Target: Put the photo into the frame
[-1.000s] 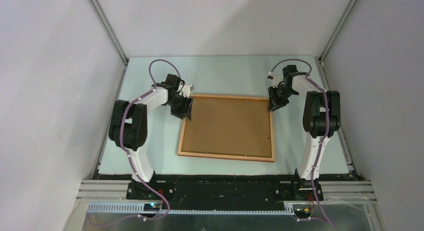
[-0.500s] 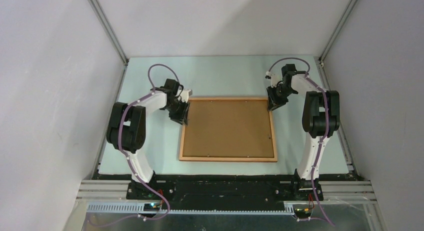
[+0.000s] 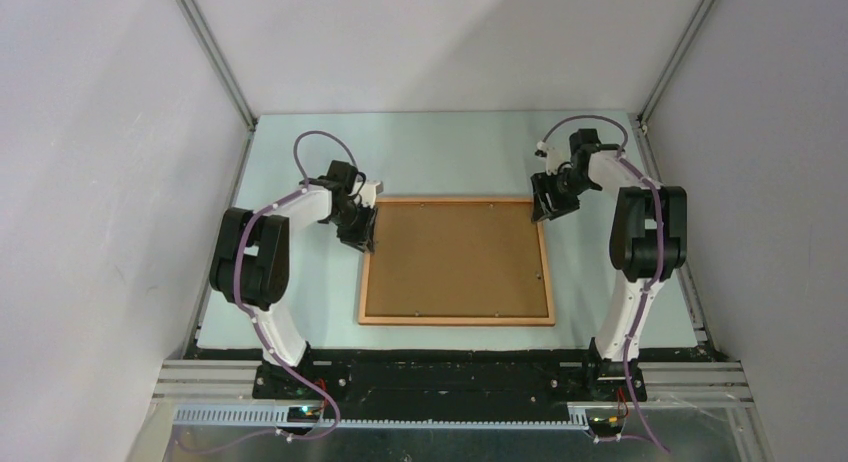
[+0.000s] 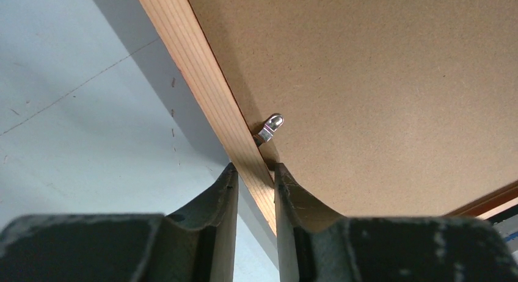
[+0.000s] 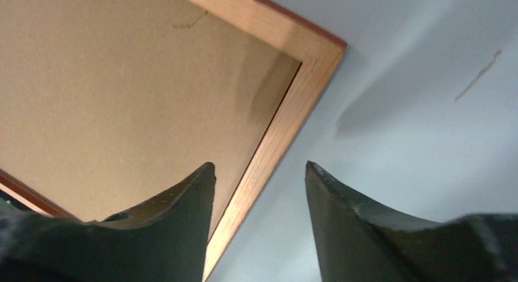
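Observation:
The orange-brown wooden frame (image 3: 455,321) lies flat in the middle of the table with the brown backing board (image 3: 455,257) inside it. The photo is hidden. My left gripper (image 3: 364,232) is shut on the frame's left rail (image 4: 201,80) near the far left corner, beside a small metal tab (image 4: 269,128) that lies over the board (image 4: 379,80). My right gripper (image 3: 541,210) is open over the far right corner. Its fingers straddle the right rail (image 5: 287,111), one over the board (image 5: 122,99) and one over the table.
The pale blue-grey tabletop (image 3: 450,152) surrounds the frame. Grey walls with aluminium posts close the left, back and right sides. The black base rail (image 3: 450,377) runs along the near edge.
The frame has turned from skewed to square with the table, its near edge shifting right. My left gripper has moved with its rail. My right gripper has opened and risen slightly at the far right corner.

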Tool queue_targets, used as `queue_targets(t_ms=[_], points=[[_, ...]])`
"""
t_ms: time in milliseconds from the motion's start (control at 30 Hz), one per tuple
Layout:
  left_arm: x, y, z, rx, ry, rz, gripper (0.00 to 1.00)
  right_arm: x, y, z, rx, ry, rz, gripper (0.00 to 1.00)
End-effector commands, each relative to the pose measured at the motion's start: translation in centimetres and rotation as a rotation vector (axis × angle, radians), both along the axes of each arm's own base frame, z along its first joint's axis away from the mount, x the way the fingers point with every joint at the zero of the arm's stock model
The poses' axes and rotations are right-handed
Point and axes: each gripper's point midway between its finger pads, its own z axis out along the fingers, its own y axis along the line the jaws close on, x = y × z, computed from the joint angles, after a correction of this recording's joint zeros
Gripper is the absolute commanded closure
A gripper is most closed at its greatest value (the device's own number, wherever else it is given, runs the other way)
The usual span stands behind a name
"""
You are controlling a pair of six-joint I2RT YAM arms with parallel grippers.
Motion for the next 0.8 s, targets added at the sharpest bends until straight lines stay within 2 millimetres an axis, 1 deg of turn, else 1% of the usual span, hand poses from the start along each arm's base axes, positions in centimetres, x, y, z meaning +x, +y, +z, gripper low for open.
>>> queue_targets(t_ms=[0,33,67,100,133,167,200,233,267,300,333,367,400,433,467,533,767], points=[[-0.2,-0.8,1.1,-0.054,-0.024,-0.009,0.77,-1.1,-0.3,3.4,0.016,-0.081,-0.012,0.36],[-0.1,-0.9,1.1,-0.058,-0.025,-0.006,0.77,-2.0,-0.4,2.9,0.014,-0.061,-0.012,0.35],[-0.3,-0.9,1.0,-0.059,-0.019,-0.006,0.77,-3.0,-0.4,2.9,0.013,-0.052,-0.011,0.33],[-0.2,-1.0,0.9,-0.062,-0.021,-0.005,0.77,-3.5,-0.4,3.3,0.01,-0.065,-0.01,0.33],[-0.3,-1.0,0.8,-0.063,-0.016,-0.004,0.77,-4.6,-0.5,2.7,0.008,-0.043,-0.009,0.32],[-0.3,-1.0,0.7,-0.066,-0.014,-0.004,0.77,-5.0,-0.6,3.1,0.002,-0.059,-0.008,0.31],[-0.3,-1.1,0.6,-0.068,-0.009,-0.003,0.77,-6.0,-0.7,2.5,-0.002,-0.04,-0.006,0.31],[-0.3,-1.1,0.5,-0.07,-0.007,-0.004,0.77,-6.3,-0.9,2.8,-0.013,-0.053,-0.002,0.31],[-0.3,-1.2,0.5,-0.072,-0.005,-0.004,0.77,-7.3,-0.9,2.2,-0.02,-0.033,0.002,0.3],[-0.4,-1.3,0.5,-0.077,-0.002,-0.004,0.77,-7.6,-1.0,2.4,-0.032,-0.046,0.008,0.3],[-0.3,-1.3,0.5,-0.079,-0.004,-0.006,0.77,-8.5,-0.9,1.8,-0.037,-0.032,0.018,0.3],[-0.3,-1.3,0.5,-0.08,-0.005,-0.007,0.77,-8.7,-0.9,2.0,-0.045,-0.051,0.022,0.3],[-0.3,-1.4,0.5,-0.082,-0.006,-0.01,0.77,-9.5,-0.7,1.4,-0.05,-0.038,0.035,0.3],[-0.3,-1.4,0.6,-0.084,-0.009,-0.01,0.77,-9.7,-0.7,1.5,-0.057,-0.052,0.038,0.3],[-0.3,-1.4,0.7,-0.085,-0.011,-0.01,0.76,-10.3,-0.5,1.1,-0.062,-0.042,0.049,0.3],[-0.2,-1.4,0.7,-0.087,-0.016,-0.013,0.76,-10.7,-0.3,0.9,-0.064,-0.043,0.057,0.3],[-0.1,-1.5,1.0,-0.089,-0.027,-0.02,0.76,-11.6,0.2,-0.3,-0.059,-0.016,0.076,0.32]])
